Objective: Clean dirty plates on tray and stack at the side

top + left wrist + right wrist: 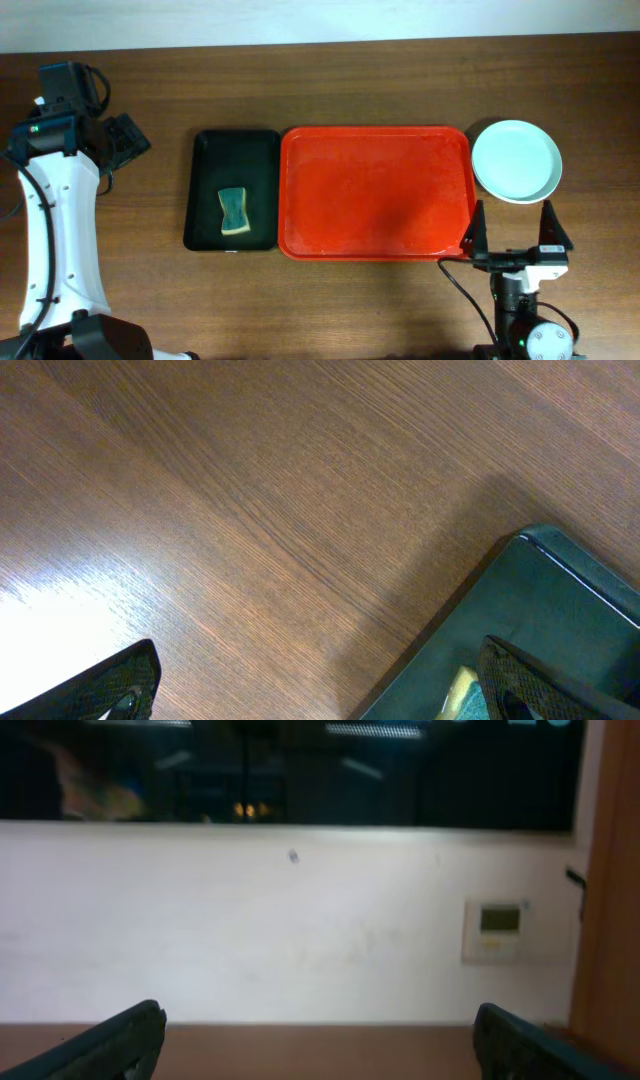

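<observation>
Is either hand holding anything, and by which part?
Nothing is held. The left hand and the right hand are both open, with nothing between their fingers.

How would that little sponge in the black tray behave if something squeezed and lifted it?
The sponge is small with a yellow layer under a green top, so it is probably light and squashy, giving way under a squeeze. It lies flat in the black tray, so it is unlikely to roll.

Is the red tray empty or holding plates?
Empty. Overhead, the red tray is bare inside; the pale plate sits on the table beside its right edge. Whether others lie beneath it, cannot tell.
</observation>
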